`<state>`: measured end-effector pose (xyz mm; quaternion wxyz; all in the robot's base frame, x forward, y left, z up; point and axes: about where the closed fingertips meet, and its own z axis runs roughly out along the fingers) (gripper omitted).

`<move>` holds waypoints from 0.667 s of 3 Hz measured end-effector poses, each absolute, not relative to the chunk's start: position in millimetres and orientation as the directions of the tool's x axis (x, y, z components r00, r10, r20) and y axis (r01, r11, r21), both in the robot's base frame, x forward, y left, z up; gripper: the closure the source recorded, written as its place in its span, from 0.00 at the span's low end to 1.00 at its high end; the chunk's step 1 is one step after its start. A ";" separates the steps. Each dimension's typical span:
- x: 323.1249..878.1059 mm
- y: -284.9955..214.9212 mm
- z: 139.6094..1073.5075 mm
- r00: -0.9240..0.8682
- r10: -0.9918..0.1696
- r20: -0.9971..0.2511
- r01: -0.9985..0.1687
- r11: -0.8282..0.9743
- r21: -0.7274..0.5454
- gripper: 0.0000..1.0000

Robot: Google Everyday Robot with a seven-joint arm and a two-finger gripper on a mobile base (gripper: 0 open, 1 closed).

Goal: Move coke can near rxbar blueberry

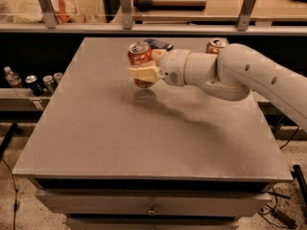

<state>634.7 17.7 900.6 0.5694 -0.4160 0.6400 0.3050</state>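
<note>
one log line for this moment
gripper: shut on coke can | coke can: upright, raised | rxbar blueberry: just behind coke can

Bulky white rounded arm [249, 73], small dark dots [247, 67] on shell, cream claw [142, 74] at its tip

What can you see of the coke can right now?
The coke can is red-orange metal with pale lettering and a silver top. It stands upright, clamped around its lower half by the jaws of the gripper, apparently raised just off the table near its far edge, close in front of the rxbar blueberry.
</note>
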 end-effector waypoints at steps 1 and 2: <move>642.7 10.2 901.3 -0.004 -0.190 -0.982 -0.867 0.489 -0.091 1.00; 651.7 1.3 905.2 0.001 -0.199 -0.980 -0.855 0.507 -0.104 1.00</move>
